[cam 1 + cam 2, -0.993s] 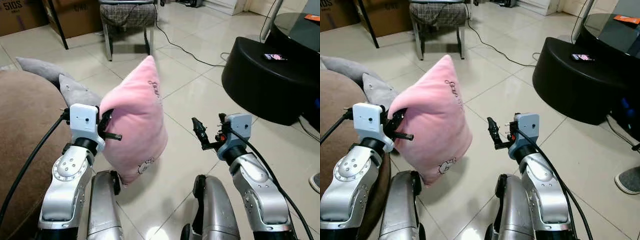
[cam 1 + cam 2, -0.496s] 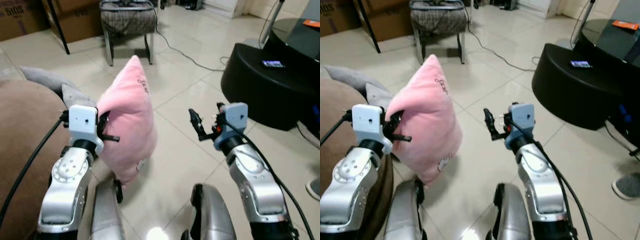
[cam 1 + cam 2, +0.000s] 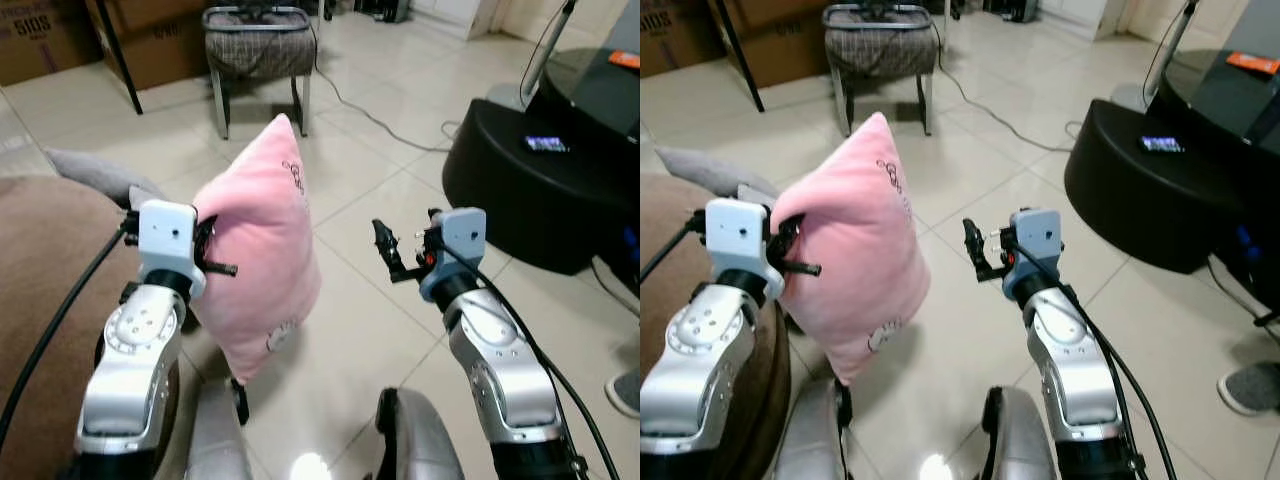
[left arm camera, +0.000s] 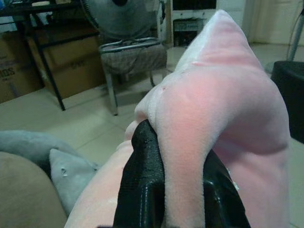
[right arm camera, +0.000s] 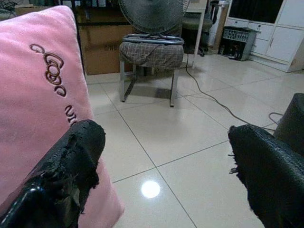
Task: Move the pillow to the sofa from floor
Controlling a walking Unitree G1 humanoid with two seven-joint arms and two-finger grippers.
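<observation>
The pink pillow point(image 3: 262, 245) is up in the air, off the floor. It hangs in front of the robot, on its left side, with one corner pointing up and another corner pointing down. The left gripper point(image 4: 178, 190) holds it by its left edge. Its two black fingers point(image 4: 142, 185) are squeezed tight on a fold of the soft pink cloth, one finger on each side. There is curly brown stitching point(image 5: 52, 71) near the top of the pillow and a tiny picture point(image 3: 281, 334) near the bottom.

The right gripper point(image 3: 398, 253) is up in the air too, just to the right of the pillow and not touching it. Its fingers point(image 5: 71, 161) are wide apart and hold nothing.

The brown sofa point(image 3: 50, 270) is on the near left, right beside the left arm. A grey cushion point(image 3: 95, 172) lies at its far edge, just behind the pillow.

The floor point(image 3: 370, 300) is made of shiny pale tiles. Far away stands a stool point(image 3: 258, 45) with a checked seat and metal legs, and a fan point(image 5: 152, 12) is behind it. Brown boxes point(image 3: 45, 40) sit on the far left. A black cable point(image 3: 390, 120) runs across the tiles. On the right is a big round black thing point(image 3: 530, 185) with a small phone point(image 3: 546, 144) on top
</observation>
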